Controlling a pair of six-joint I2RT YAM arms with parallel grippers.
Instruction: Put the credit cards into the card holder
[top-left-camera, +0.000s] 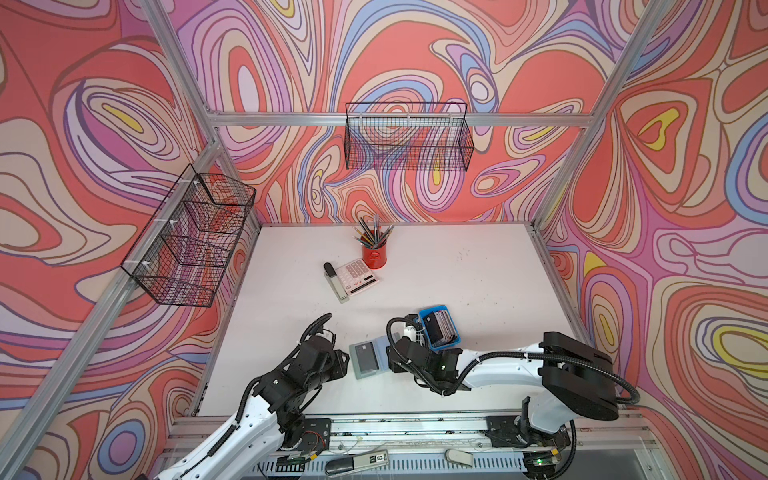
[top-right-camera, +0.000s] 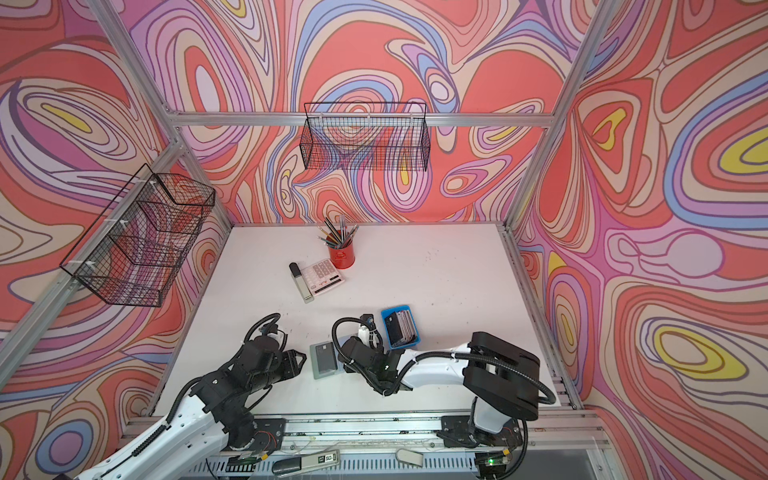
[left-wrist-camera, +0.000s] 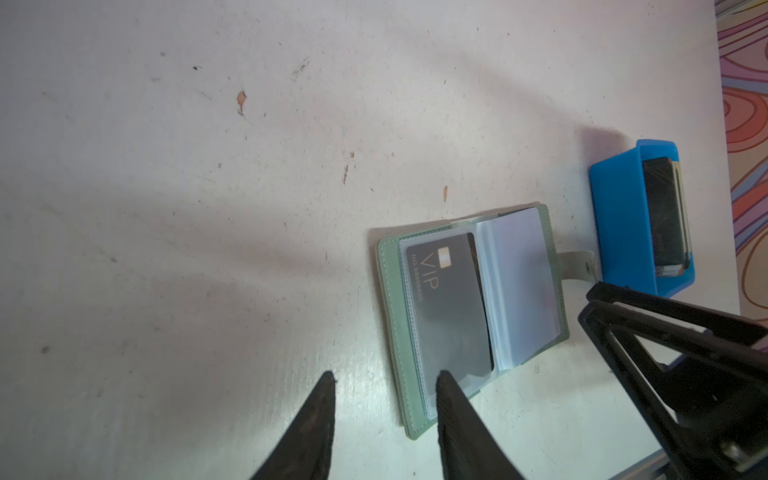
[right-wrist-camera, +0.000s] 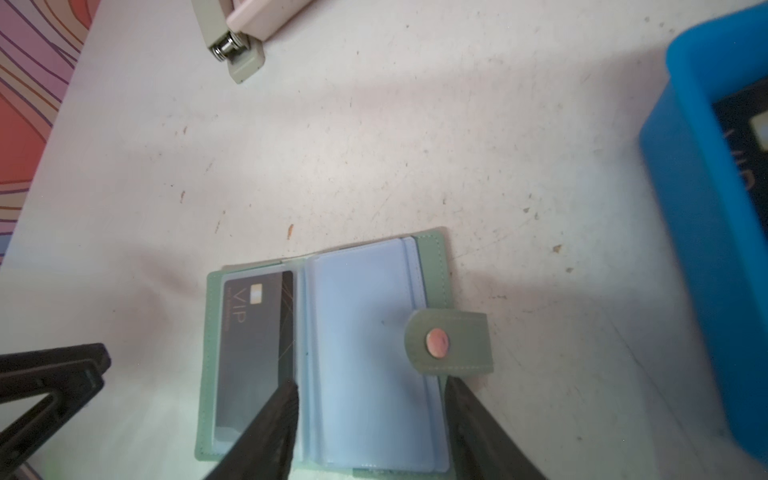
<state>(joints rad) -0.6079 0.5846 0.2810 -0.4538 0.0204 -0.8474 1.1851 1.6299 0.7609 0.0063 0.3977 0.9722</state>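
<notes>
Stitched sage card holder (left-wrist-camera: 397, 316) open flat, matte dark credit card (left-wrist-camera: 449, 307) in its clear sleeve (left-wrist-camera: 519, 282), my left gripper (left-wrist-camera: 386, 376) and right gripper (right-wrist-camera: 370, 384) parted

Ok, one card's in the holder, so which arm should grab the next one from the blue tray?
Probably right. The blue tray with the remaining credit cards sits just beside the right gripper, on its side of the card holder; the left gripper is at the holder's opposite edge.
</notes>
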